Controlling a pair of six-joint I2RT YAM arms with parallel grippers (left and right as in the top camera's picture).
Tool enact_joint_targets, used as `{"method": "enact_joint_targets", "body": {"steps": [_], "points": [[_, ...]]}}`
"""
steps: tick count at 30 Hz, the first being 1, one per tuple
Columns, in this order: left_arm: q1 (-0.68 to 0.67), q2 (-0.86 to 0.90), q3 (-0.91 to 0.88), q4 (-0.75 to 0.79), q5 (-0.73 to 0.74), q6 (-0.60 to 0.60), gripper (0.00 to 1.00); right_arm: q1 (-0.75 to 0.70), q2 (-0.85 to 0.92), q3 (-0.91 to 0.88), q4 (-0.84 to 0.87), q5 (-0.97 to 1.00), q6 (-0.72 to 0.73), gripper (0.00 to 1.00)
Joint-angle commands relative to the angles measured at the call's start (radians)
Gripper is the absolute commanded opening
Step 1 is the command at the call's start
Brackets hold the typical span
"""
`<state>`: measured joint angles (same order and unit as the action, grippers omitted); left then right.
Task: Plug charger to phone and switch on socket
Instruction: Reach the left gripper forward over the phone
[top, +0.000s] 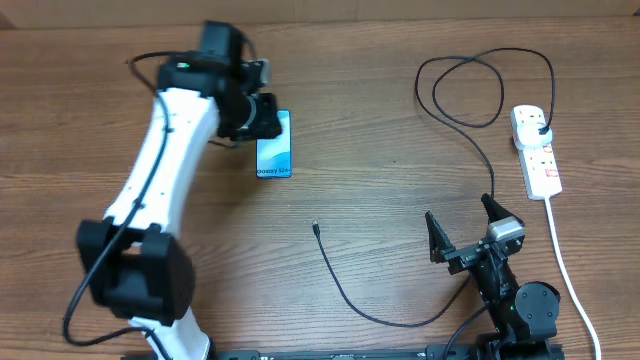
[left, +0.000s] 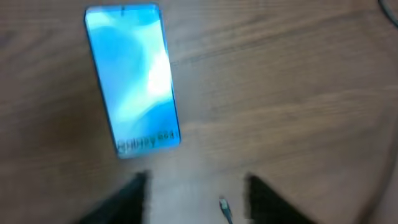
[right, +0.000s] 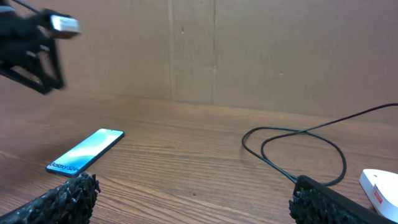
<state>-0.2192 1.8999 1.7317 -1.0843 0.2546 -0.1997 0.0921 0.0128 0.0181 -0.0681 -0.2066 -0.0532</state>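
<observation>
The phone (top: 274, 152) lies flat on the table, blue screen up; it also shows in the left wrist view (left: 132, 87) and the right wrist view (right: 87, 151). My left gripper (top: 264, 116) hovers over the phone's far end, open and empty (left: 196, 199). The charger's black cable (top: 345, 295) has its connector tip (top: 315, 227) loose on the table, seen small in the left wrist view (left: 224, 208). The cable loops back (right: 292, 146) to its plug (top: 541, 130), which sits in the socket (top: 536, 150). My right gripper (top: 462, 228) is open and empty (right: 199, 205), near the front.
The socket's white cord (top: 568, 270) runs toward the front right edge. The cable's loops (top: 470, 88) lie at the back right. A cardboard wall (right: 249, 50) stands behind the table. The socket's end shows in the right wrist view (right: 379, 186).
</observation>
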Motion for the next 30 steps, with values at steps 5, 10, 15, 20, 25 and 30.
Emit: {"method": "enact_joint_targets", "body": {"steps": [5, 10, 15, 20, 25, 30], "points": [[-0.071, 0.163, 0.02, 0.156, -0.263, -0.003, 0.93, -0.003, -0.009, -0.01, 0.006, -0.005, -0.001, 1.0], [-0.067, 0.276, 0.02, 0.174, -0.312, -0.046, 0.99, -0.004, -0.009, -0.01, 0.006, -0.005, -0.001, 1.0], [-0.067, 0.304, 0.02, 0.191, -0.318, -0.094, 1.0, -0.004, -0.009, -0.01, 0.006, -0.005, -0.001, 1.0], [-0.06, 0.307, -0.002, 0.232, -0.322, -0.152, 0.99, -0.003, -0.009, -0.01, 0.006, -0.005, 0.0, 1.0], [-0.062, 0.333, -0.004, 0.245, -0.322, -0.153, 1.0, -0.004, -0.009, -0.01, 0.006, -0.005, -0.001, 1.0], [-0.062, 0.386, -0.004, 0.241, -0.321, -0.153, 1.0, -0.003, -0.009, -0.01, 0.006, -0.005, -0.001, 1.0]]}}
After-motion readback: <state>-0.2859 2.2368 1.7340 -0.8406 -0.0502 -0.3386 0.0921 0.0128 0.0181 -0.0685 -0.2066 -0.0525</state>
